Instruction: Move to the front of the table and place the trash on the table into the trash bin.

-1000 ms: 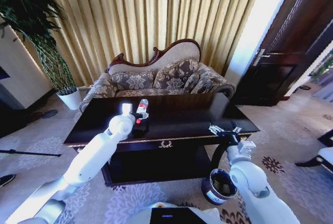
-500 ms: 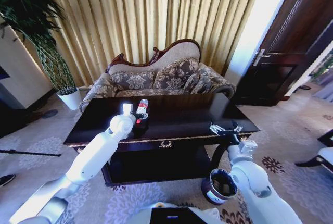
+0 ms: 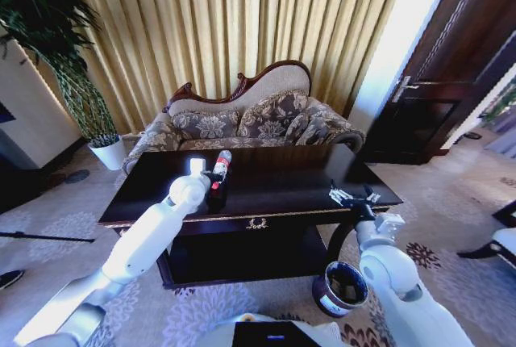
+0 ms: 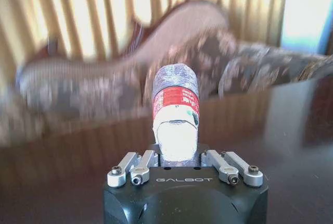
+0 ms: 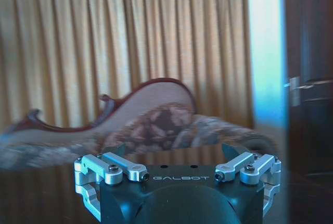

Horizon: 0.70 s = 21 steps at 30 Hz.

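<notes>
Across the middle of the room stands the dark glossy bench (image 3: pixel 282 186), a patterned sofa (image 3: pixel 258 121) behind it and gold curtains (image 3: pixel 242 24) beyond. On the floor by its right front leg sits the round trash bin (image 3: pixel 339 289), dark with a pale rim. Over the bench's left half the left gripper (image 3: pixel 214 186) has its jaws closed on the clear bottle (image 3: pixel 219 171) — in the left wrist view the bottle (image 4: pixel 175 114) rises straight out from between the jaws, red-white label facing the camera, its long axis in line with the arm's reach. That arm is the one carrying it; the bin lies well apart, down and to the right. The right gripper (image 3: pixel 351 198) hovers at the bench's right front corner, jaws spread wide and empty — nearly above the bin.
</notes>
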Motion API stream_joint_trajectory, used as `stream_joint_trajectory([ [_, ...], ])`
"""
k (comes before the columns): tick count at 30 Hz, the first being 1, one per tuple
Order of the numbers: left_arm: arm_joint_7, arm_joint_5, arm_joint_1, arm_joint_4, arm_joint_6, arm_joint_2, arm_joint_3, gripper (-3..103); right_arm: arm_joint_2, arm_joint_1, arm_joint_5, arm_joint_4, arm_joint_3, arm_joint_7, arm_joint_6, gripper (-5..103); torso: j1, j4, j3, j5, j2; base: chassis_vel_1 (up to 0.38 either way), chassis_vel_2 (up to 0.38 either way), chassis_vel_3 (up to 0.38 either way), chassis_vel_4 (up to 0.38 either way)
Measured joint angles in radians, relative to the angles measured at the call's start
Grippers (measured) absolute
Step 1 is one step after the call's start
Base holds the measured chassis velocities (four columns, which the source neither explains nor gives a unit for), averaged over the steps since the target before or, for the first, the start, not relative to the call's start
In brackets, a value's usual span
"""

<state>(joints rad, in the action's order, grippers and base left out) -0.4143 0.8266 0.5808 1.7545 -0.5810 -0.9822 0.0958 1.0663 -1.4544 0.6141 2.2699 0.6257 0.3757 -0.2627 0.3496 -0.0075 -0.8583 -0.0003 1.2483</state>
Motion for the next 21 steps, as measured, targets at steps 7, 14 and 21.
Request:
stream_joint_trajectory([
  [7, 0.196, -0.314, -0.008, -0.014, 0.241, 0.073, 0.047, 30, -0.096, 0.07, 0.296, 0.007, -0.039, -0.011, -0.008, 100, 0.0, 0.0001, 0.0, 0.0, 0.0, 0.0, 0.0, 0.0, 0.0],
  [14, 0.277, -0.598, -0.031, -0.016, 0.454, 0.148, 0.106, 30, -0.213, 0.23, 0.682, -0.018, -0.097, -0.083, -0.014, 100, 0.0, 0.0003, 0.0, 0.0, 0.0, 0.0, 0.0, 0.0, 0.0],
  [21, 0.247, -0.702, -0.111, 0.028, 0.526, 0.225, 0.207, 30, -0.209, 0.507, 0.793, -0.116, -0.291, -0.129, -0.024, 100, 0.0, 0.0001, 0.0, 0.0, 0.0, 0.0, 0.0, 0.0, 0.0],
])
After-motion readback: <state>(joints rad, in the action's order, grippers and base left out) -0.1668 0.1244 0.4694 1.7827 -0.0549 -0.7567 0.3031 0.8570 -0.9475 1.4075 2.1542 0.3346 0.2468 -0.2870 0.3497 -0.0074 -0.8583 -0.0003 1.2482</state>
